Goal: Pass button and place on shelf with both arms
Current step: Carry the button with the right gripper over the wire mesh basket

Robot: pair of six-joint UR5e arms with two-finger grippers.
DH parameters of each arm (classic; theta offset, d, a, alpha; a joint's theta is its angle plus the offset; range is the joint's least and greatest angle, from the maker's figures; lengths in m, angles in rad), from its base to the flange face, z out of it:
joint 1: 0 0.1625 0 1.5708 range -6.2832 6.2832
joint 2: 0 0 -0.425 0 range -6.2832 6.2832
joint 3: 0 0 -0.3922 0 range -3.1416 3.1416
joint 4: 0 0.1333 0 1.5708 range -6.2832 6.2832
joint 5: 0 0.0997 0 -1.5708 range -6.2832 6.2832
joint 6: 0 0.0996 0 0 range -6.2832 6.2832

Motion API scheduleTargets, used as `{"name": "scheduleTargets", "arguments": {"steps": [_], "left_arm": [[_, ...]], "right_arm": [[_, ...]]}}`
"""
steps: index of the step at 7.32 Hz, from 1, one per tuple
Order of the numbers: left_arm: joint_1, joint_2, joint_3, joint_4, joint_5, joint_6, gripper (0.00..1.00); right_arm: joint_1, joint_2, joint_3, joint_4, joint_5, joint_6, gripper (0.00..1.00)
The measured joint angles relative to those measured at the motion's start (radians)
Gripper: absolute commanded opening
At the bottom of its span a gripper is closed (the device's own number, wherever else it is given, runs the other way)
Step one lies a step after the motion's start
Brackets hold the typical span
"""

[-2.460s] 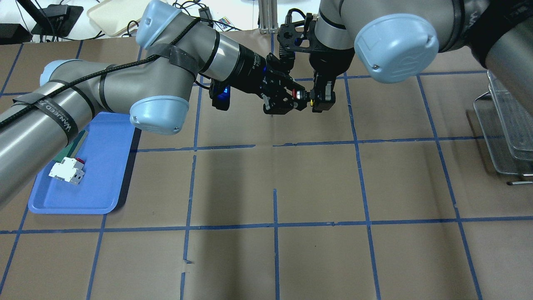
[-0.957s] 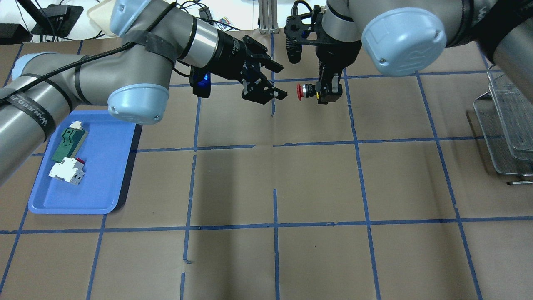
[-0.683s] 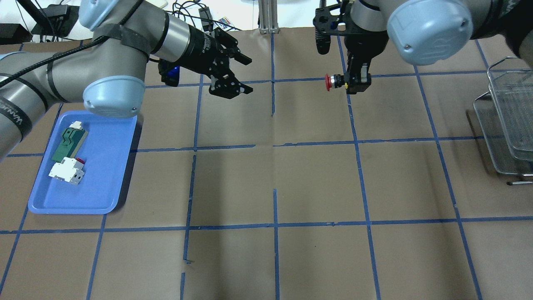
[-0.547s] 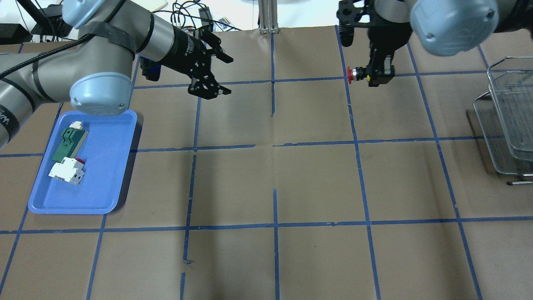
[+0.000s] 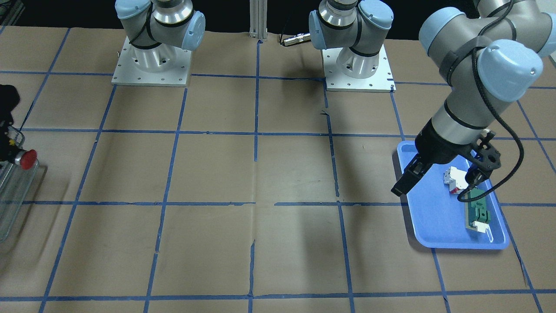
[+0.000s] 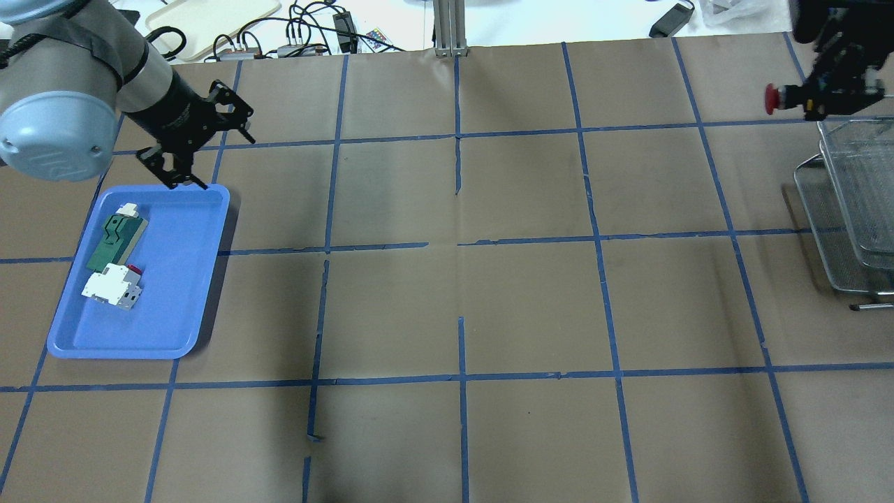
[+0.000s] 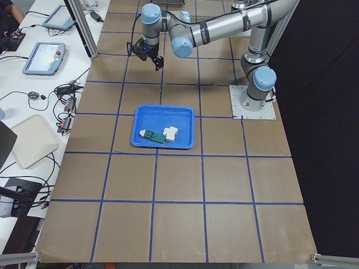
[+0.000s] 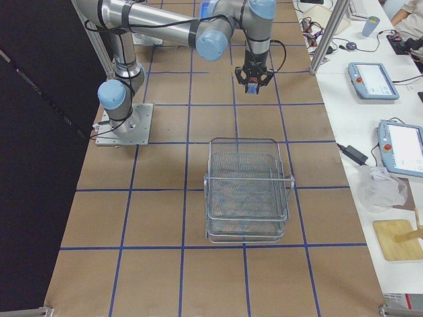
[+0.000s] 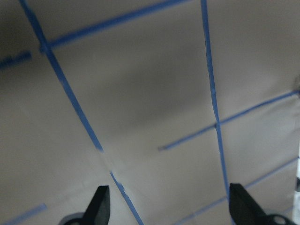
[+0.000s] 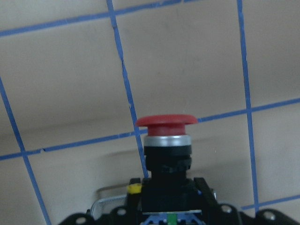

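The button (image 6: 774, 99), with its red mushroom head pointing left, is held by its back block in my right gripper (image 6: 831, 98), which is shut on it. It hangs above the table just beyond the far end of the wire-mesh shelf (image 6: 848, 209). The right wrist view shows the button (image 10: 166, 140) upright between the jaws. In the front view the button (image 5: 27, 159) is at the left edge, over the shelf (image 5: 13, 195). My left gripper (image 6: 199, 150) is open and empty above the far corner of the blue tray; its fingertips (image 9: 98, 206) stand wide apart.
The blue tray (image 6: 188, 307) at the left holds a white-and-red breaker block (image 6: 112, 288) and a green flat part (image 6: 115, 241). Brown paper with blue tape lines covers the table. Cables and a cream tray lie beyond the far edge.
The left gripper let go of the button and drew back left to the blue tray. The right gripper carried the button to the right, up to the shelf.
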Motion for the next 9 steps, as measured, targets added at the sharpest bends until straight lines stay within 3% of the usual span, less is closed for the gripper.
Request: {"name": "scheduleTargets", "arguments": {"steps": [1,3,5,6,8,9], "left_arm": [[0.002,0.038,0.022,-0.093,0.048,0.111,1.00],[-0.001,0.122,0.068,-0.251,0.031,0.280,1.00],[-0.016,0.156,0.075,-0.299,0.030,0.336,1.00],[-0.036,0.158,0.060,-0.305,0.029,0.374,1.00],[-0.090,0.175,0.031,-0.311,0.024,0.510,1.00],[-0.108,0.185,0.025,-0.320,0.013,0.559,1.00]], "right_arm": [[-0.100,0.005,0.005,-0.004,0.019,-0.104,0.00],[-0.282,0.048,0.018,-0.027,0.072,-0.239,0.00],[-0.339,0.126,0.024,-0.111,0.085,-0.292,0.05],[-0.345,0.151,0.027,-0.134,0.085,-0.296,0.18],[-0.347,0.181,0.032,-0.162,0.078,-0.295,0.67],[-0.347,0.190,0.035,-0.171,0.072,-0.288,0.80]]}}
